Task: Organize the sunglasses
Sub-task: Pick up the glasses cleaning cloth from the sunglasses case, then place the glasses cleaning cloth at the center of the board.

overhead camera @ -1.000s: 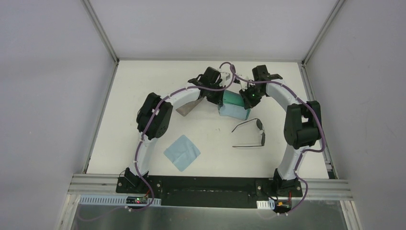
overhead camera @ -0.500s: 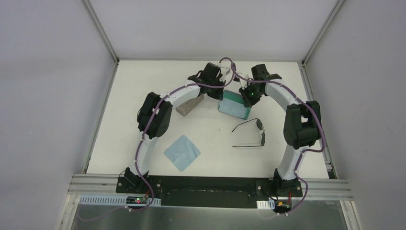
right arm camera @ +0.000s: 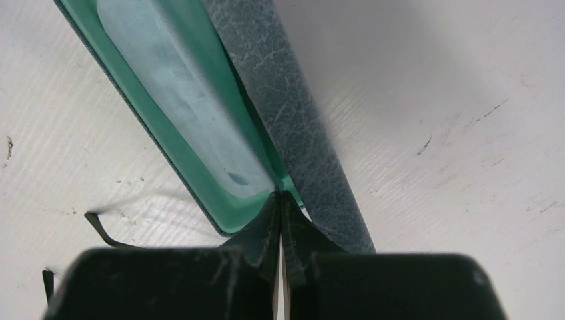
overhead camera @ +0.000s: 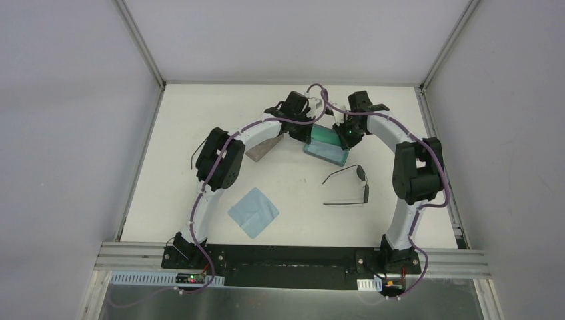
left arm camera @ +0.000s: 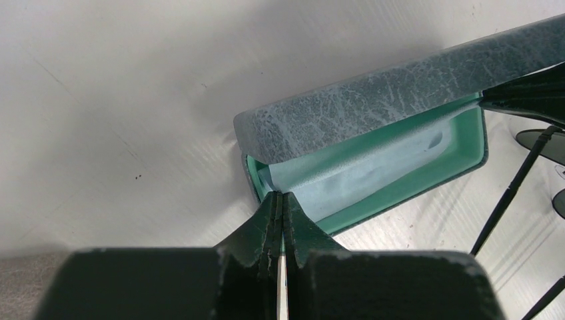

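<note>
The sunglasses (overhead camera: pixel 364 187) lie on the white table (overhead camera: pixel 180 133) with their arms spread out, just beside the open blue case (overhead camera: pixel 326 148), on the side nearer the robot. The left gripper (left arm camera: pixel 280 200) and the right gripper (right arm camera: pixel 280 198) each have their fingers pressed together, with the tips right at the case's green rim. A blue cloth (overhead camera: pixel 253 212) lies well apart from them.
</note>
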{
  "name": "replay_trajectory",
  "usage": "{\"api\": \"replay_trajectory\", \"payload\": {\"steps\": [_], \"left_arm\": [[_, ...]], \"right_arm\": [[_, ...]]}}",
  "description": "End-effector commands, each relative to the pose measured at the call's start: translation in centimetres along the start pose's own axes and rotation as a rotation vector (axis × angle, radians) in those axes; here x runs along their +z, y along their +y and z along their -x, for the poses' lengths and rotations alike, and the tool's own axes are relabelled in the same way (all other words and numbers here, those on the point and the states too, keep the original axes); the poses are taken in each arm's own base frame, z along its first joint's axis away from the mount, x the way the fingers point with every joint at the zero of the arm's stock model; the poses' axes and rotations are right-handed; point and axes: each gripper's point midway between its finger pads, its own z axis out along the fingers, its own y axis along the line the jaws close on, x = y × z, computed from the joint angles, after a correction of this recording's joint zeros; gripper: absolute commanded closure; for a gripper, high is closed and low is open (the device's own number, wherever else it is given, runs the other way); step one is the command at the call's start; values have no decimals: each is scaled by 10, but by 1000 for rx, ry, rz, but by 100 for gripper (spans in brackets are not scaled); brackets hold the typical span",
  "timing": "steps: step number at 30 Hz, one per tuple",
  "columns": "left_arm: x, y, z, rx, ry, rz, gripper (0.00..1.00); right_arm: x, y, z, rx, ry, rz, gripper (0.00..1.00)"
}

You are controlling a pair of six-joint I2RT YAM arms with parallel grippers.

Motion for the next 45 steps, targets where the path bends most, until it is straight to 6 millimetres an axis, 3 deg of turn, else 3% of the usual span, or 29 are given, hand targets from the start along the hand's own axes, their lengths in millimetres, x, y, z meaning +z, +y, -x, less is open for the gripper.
{"api": "replay_trajectory", "payload": {"steps": [1,9,14,21,27,37,41,45], "left_arm": [[-1,-8,26,66,-65,-13,100],[-13,-14,39,66,-94,-14,100],[-34,-27,54,66,-134,-49,100],[-58,-42,52,56,-138,-90,100],[-78,-52,42,50,-126,-106,100],[-106,-65,11,29,-80,-128,100],[-100,-62,-9,4,-35,-123,100],[-84,-54,-12,4,-15,-106,100]], "right_arm": [[4,-3,-3,-10,21,-25,100],[-7,5,5,-18,-5,-9,100],[-27,34,14,-41,-51,56,100],[-44,67,15,-65,-80,119,100],[-56,82,17,-61,-106,169,100],[-68,125,6,-68,-123,331,100],[-58,122,-3,-53,-91,324,100],[-44,105,-1,-13,-78,292,100]]}}
